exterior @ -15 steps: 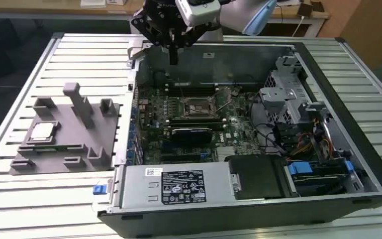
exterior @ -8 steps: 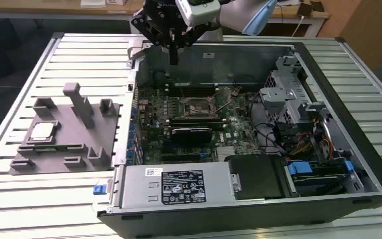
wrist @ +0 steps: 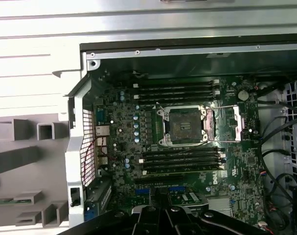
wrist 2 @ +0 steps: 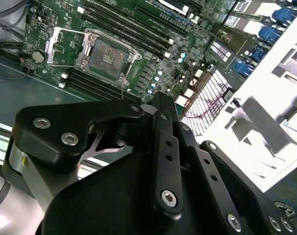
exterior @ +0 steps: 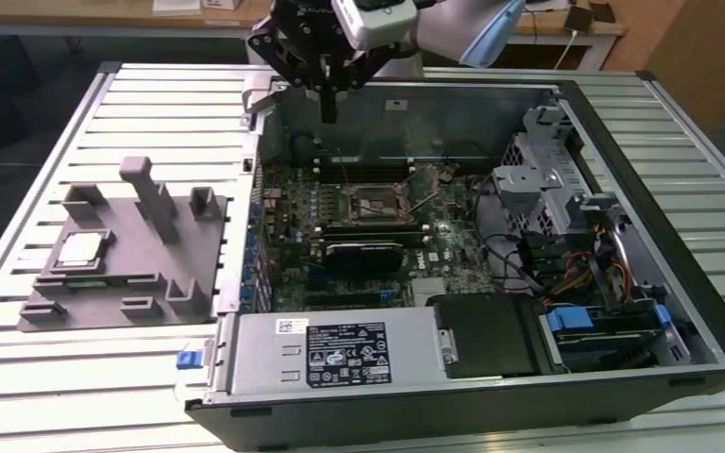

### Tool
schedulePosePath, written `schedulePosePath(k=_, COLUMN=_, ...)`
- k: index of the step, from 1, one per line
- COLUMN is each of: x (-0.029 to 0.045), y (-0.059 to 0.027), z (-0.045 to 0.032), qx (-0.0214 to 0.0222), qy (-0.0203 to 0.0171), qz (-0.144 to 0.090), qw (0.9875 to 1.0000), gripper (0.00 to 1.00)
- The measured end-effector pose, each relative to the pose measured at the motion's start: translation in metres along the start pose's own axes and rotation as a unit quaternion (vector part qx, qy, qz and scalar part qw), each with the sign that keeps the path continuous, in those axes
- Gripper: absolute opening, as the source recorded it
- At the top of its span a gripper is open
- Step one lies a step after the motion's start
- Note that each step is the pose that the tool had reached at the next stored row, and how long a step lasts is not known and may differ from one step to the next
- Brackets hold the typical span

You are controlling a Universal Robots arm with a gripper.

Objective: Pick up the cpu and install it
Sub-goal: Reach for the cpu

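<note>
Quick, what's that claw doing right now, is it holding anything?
Gripper: closed, fingers together, holding nothing; it hangs over the open computer case, and the cpu lies on the grey fixture.

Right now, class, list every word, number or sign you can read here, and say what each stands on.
Only one word can be quoted.
The big label on the power supply: print too small to read.
The small white sticker beside it: too small.
The white lettering on the circuit board: "DELL"; the rest blurred.
</note>
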State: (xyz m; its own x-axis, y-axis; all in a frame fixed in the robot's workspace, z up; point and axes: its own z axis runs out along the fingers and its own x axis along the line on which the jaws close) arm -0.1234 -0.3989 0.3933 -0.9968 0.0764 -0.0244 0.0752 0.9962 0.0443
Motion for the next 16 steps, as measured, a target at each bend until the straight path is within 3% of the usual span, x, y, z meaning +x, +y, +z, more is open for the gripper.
schedulePosePath(k=16, x=0.0195, y=-0.0015, z=-0.0004, qx=0.0000, qy=0.0000, qz=0.000, qw=1.0000, gripper=0.11)
